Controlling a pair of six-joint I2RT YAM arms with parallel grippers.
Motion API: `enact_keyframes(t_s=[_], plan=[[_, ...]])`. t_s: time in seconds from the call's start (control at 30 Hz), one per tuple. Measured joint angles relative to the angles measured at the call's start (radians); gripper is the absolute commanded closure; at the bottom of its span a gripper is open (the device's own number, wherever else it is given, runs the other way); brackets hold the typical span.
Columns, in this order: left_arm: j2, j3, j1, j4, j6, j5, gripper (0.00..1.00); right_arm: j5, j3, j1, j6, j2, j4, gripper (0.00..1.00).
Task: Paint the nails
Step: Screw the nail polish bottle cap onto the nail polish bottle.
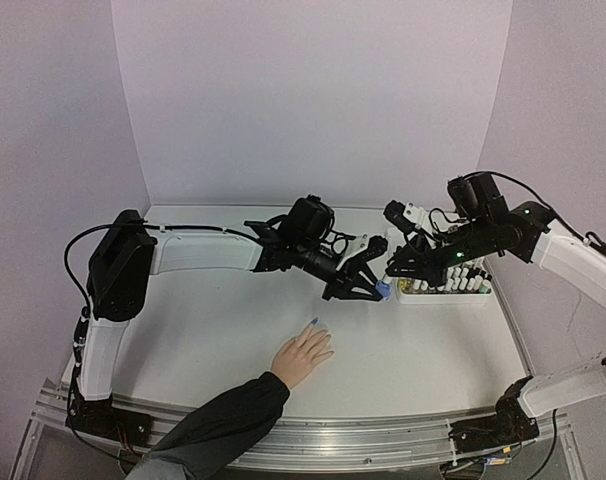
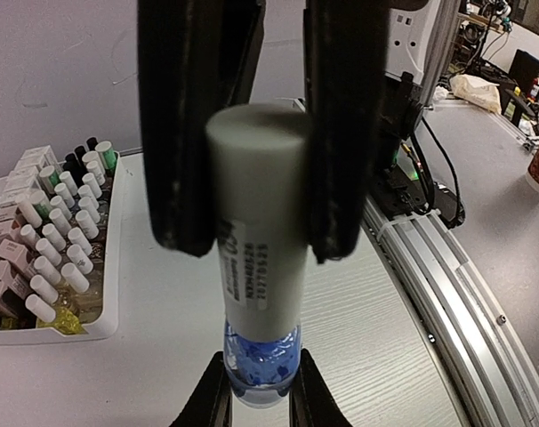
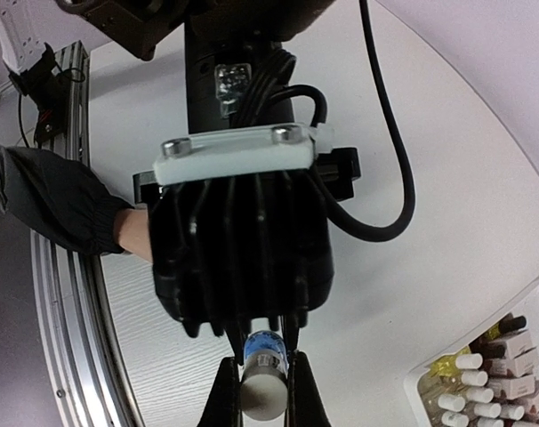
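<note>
A light-skinned hand (image 1: 303, 355) in a dark sleeve (image 1: 218, 425) lies palm down on the white table. One of its nails (image 1: 314, 322) shows blue; the others are too small to tell. Above and to the right of it, a blue polish bottle (image 2: 261, 369) hangs between both grippers. My left gripper (image 2: 259, 378) is shut on the bottle's glass base. My right gripper (image 3: 263, 374) is shut on its grey cap (image 3: 264, 400). In the top view the left gripper (image 1: 366, 285) and right gripper (image 1: 392, 271) meet at the bottle (image 1: 383, 291). The nails are hidden in the right wrist view.
A white tray (image 1: 445, 299) packed with white-capped polish bottles and small boxes stands at the right, just behind the right gripper; its rim (image 2: 112, 267) is left of the bottle in the left wrist view. An aluminium rail (image 1: 333, 442) runs along the near table edge.
</note>
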Motion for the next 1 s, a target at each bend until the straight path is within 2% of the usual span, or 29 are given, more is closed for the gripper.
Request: enact_keyframes(t_s=[0.3,0.5,0.73,1.0], plan=[[0.0,0.0,-0.002,0.025,-0.074,-0.046,1.0,0.04,-0.005,-0.001,0.037,0.0,0.024,1.0],[0.0,0.0,-0.002,0.056,-0.152,-0.149,1.0,0.227,-0.016,0.058,0.119,0.006,0.104,1.0],[0.002,0.0,-0.002,0.072,-0.187,-0.3,1.0,0.449,-0.016,0.117,0.289,0.056,0.193,1.0],[0.006,0.0,-0.002,0.091,-0.195,-0.437,1.0,0.606,0.012,0.144,0.584,0.125,0.242,1.0]])
